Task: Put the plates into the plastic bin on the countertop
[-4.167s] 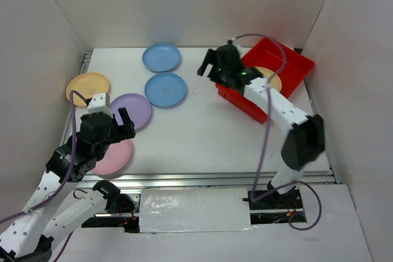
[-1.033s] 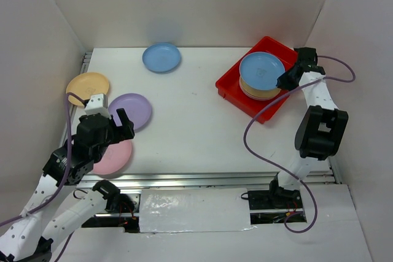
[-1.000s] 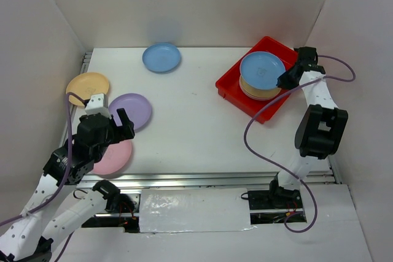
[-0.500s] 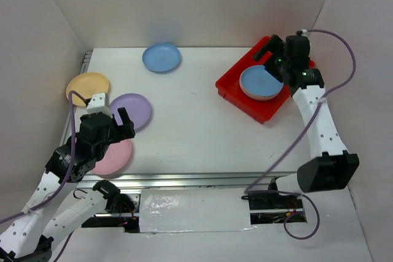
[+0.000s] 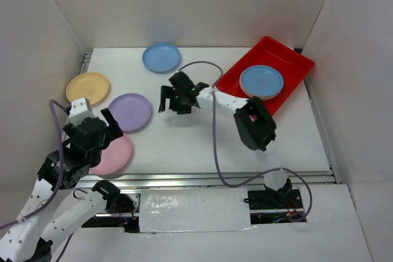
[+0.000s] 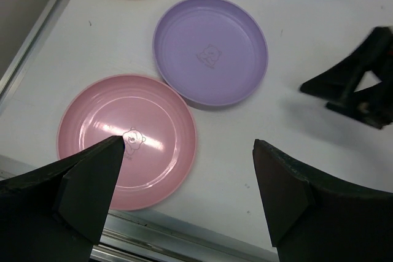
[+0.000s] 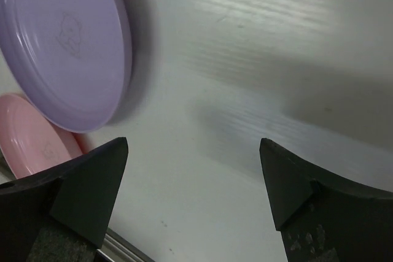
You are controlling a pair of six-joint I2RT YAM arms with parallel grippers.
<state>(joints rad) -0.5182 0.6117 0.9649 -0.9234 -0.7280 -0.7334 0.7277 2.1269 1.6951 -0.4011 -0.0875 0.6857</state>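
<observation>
With my right pincer (image 7: 193, 145) wide open and empty near the lilac plate (image 5: 130, 111) on the tabletop (image 5: 202, 145), and my left pincer (image 6: 188, 148) equally open close by, I risk the arms colliding there

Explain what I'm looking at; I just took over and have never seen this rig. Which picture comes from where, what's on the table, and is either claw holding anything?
Two robot arms stand at the near edge of a table. One picture looks down from above and behind them. The other two come from a camera on each wrist, that arm's dark fingers at the bottom. Both claws are open and empty: the left claw hovers by the pink plate and lilac plate, the right claw mid-table. A yellow plate and a blue plate lie farther back. The red bin holds a stack of plates.
</observation>
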